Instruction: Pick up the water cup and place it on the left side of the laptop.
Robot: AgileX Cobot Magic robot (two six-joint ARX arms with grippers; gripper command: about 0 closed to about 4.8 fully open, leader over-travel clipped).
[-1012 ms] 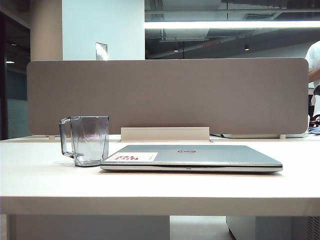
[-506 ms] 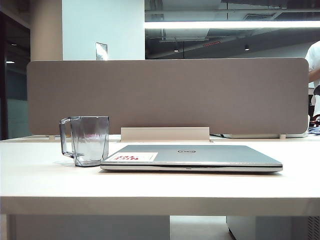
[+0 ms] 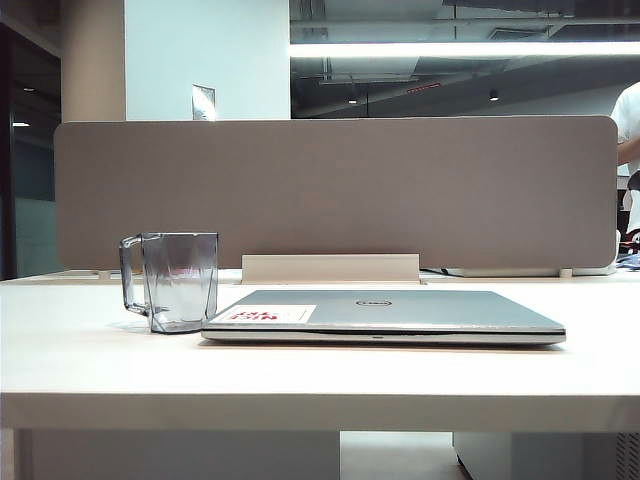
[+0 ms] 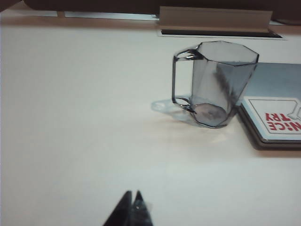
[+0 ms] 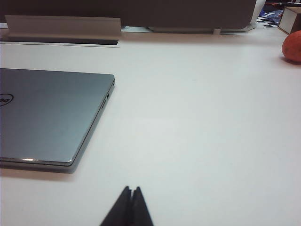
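The water cup [image 3: 180,280], a clear grey faceted mug with an angular handle, stands upright on the table just left of the closed silver laptop [image 3: 390,312]. The left wrist view shows the cup [image 4: 216,84] beside the laptop's stickered corner [image 4: 275,115]. My left gripper [image 4: 132,194] is shut and empty, low over bare table well short of the cup. My right gripper [image 5: 131,189] is shut and empty too, over the table off the laptop's other end [image 5: 51,117]. Neither gripper shows in the exterior view.
A brown divider panel [image 3: 335,190] runs along the table's back edge, with a beige cable flap [image 3: 330,268] behind the laptop. An orange-red round object [image 5: 292,47] lies far off at the back of the right wrist view.
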